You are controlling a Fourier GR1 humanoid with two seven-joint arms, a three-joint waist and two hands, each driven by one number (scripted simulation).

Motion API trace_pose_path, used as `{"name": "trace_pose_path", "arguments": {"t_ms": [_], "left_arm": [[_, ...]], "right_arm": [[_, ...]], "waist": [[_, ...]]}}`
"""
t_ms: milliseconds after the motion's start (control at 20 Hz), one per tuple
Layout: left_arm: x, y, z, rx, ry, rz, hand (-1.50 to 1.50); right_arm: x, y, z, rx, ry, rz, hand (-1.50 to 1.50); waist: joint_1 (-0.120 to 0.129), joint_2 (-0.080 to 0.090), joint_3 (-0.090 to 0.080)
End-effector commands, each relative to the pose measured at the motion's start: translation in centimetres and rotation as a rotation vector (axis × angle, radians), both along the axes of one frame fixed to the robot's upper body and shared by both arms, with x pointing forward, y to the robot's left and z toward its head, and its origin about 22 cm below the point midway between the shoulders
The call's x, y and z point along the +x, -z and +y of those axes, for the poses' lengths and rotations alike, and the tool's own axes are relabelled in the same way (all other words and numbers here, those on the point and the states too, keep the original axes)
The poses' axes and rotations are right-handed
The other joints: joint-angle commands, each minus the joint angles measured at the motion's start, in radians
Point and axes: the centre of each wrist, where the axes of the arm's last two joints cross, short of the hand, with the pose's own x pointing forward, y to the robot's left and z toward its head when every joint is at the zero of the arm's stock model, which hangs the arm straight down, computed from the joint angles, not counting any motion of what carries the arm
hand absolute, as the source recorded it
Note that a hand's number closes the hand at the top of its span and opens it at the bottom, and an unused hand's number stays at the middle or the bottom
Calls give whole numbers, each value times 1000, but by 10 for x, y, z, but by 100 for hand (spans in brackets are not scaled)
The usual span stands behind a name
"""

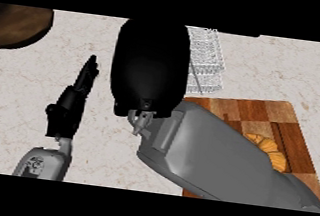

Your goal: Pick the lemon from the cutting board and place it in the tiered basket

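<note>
- Head view: the right hand (pixel 149 68) is raised close to the camera, back toward us, hiding part of the tiered basket (pixel 207 60); its fingers cannot be made out.
- No lemon shows on the cutting board (pixel 294 131).
- The left hand (pixel 71 101) rests edge-on over the bench (pixel 39 85), fingers straight.

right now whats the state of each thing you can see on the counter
left hand: open, fingers straight, resting edge-on over the counter, holding nothing
right hand: seen from the back, raised beside the wire basket; fingers hidden
wire basket: partly covered by the right hand, contents not visible
cutting board: flat on the counter, mostly under the right forearm
croissant: on the cutting board, half hidden
</note>
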Motion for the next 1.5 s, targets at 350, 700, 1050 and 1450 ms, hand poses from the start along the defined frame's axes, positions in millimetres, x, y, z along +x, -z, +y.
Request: {"name": "trace_pose_path", "arguments": {"t_ms": [350, 700, 1050, 1450], "left_arm": [[0, -5, -12, -14, 18, -12, 0], [0, -10, 2, -3, 13, -18, 0], [-6, -9, 2, 0, -6, -18, 0], [-6, -5, -4, -2, 1, -28, 0]], "right_arm": [[28, -72, 18, 217, 206, 52, 150], [62, -73, 25, 166, 271, 11, 150], [104, -49, -1, 103, 299, -12, 150], [133, -13, -18, 249, 396, 77, 150]], "waist": [[8, 13, 1], [4, 17, 1], [-8, 18, 2], [-8, 21, 3]]}}
